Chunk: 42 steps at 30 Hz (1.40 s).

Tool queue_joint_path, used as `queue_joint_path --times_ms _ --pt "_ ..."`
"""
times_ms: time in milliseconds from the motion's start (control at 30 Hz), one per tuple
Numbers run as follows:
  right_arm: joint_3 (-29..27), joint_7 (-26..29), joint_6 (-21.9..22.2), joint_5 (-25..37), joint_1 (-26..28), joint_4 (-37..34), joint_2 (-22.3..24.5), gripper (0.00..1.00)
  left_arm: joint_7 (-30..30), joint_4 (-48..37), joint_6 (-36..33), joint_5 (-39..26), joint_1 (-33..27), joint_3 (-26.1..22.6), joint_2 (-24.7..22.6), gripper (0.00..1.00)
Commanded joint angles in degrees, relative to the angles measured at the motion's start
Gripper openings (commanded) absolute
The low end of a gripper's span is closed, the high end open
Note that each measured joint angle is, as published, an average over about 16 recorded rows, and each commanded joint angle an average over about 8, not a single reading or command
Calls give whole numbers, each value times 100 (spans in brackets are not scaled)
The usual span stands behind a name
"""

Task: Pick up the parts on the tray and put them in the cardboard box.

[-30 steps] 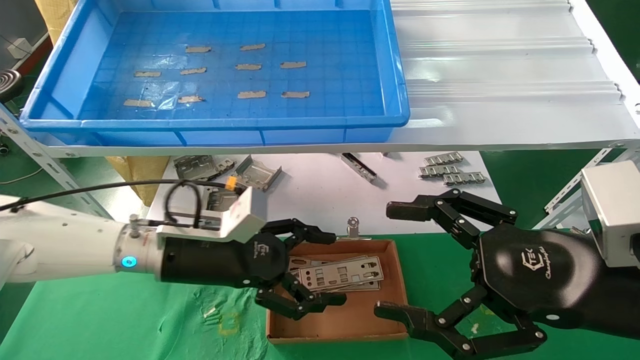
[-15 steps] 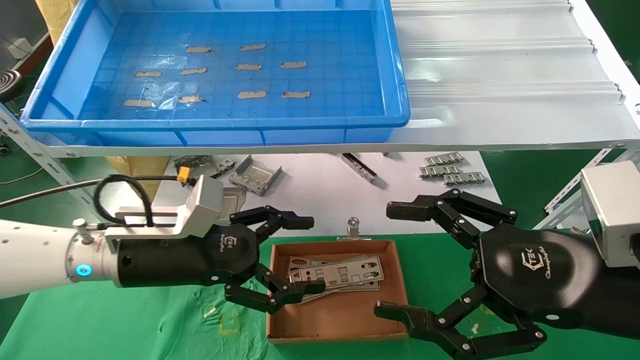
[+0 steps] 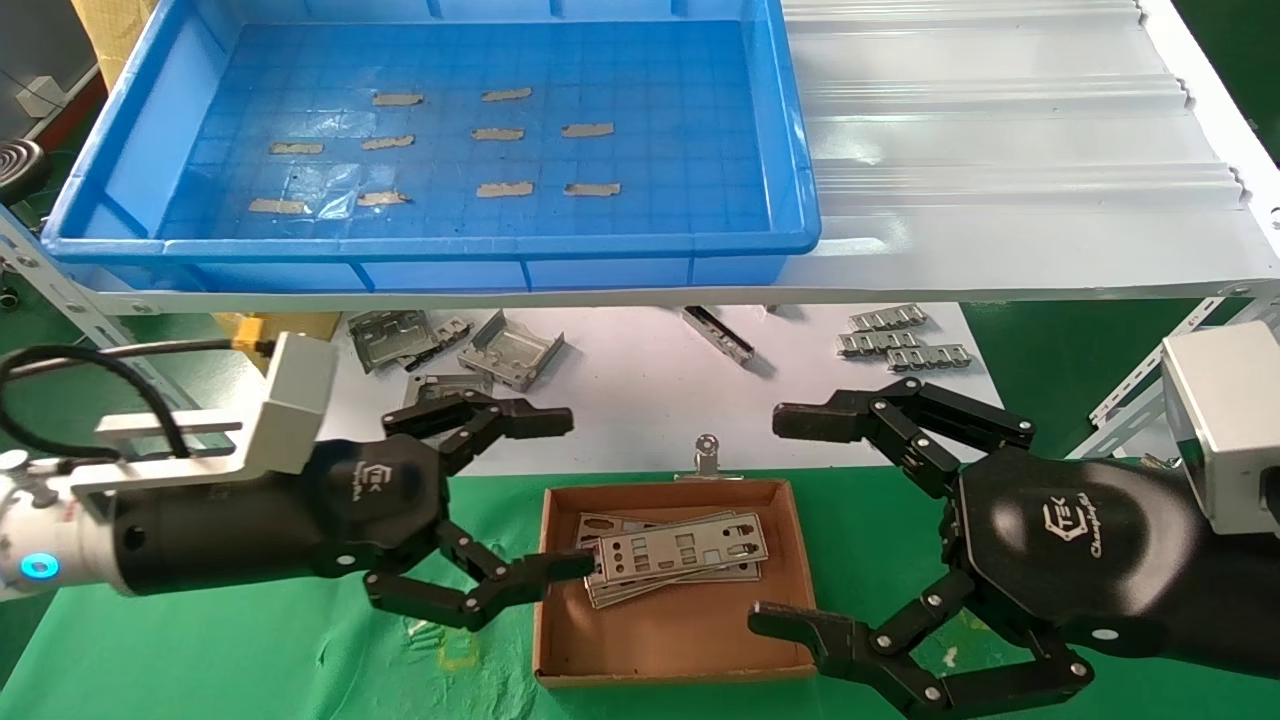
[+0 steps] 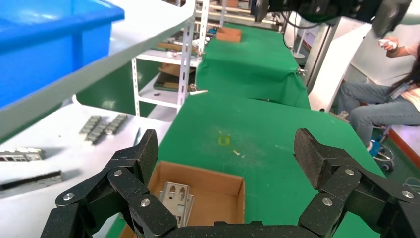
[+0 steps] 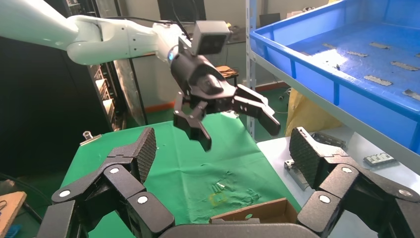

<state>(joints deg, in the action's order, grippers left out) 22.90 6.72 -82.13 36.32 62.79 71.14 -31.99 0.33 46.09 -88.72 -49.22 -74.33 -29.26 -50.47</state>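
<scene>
The blue tray (image 3: 450, 245) on the upper shelf holds only beige tape scraps; no parts show in it. The cardboard box (image 3: 680, 640) sits on the green cloth with a small stack of silver-grey plates (image 3: 680, 552) inside, also in the left wrist view (image 4: 176, 196). My left gripper (image 3: 555, 495) is open and empty just left of the box, its lower fingertip at the box's left wall close to the plates. My right gripper (image 3: 780, 520) is open and empty just right of the box. The right wrist view shows the left gripper (image 5: 223, 114) in the air beyond the box edge (image 5: 257, 213).
Bent grey brackets (image 3: 510, 350) and ribbed strips (image 3: 900, 340) lie on the white table behind the box. A binder clip (image 3: 707, 455) sits at the box's far edge. A white corrugated sheet (image 3: 1000, 130) lies right of the tray. A seated person (image 4: 386, 99) is beyond the table.
My left gripper has drawn back to the left, from over the box to beside it, staying open. The plates stay in the box. The right arm has not moved.
</scene>
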Motion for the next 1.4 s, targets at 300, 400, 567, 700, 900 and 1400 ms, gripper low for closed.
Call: queue_joint_path --times_ms 300,400,567,700,900,1400 --pt "0 0 0 0 0 0 0 100 -396 983 108 263 457 474 553 100" --pt "0 0 0 0 0 0 0 100 -514 1275 140 342 592 614 717 100" --pt "0 0 0 0 0 0 0 100 -714 1771 195 474 823 853 995 100" --pt "0 0 0 0 0 0 0 100 -873 2166 239 580 1006 1043 1217 100" --pt "0 0 0 -1 0 0 0 100 -1079 2689 293 719 1247 1294 1509 100" --pt "0 0 1 -1 -1 -1 1 100 -1129 2846 317 774 1326 1373 1599 100"
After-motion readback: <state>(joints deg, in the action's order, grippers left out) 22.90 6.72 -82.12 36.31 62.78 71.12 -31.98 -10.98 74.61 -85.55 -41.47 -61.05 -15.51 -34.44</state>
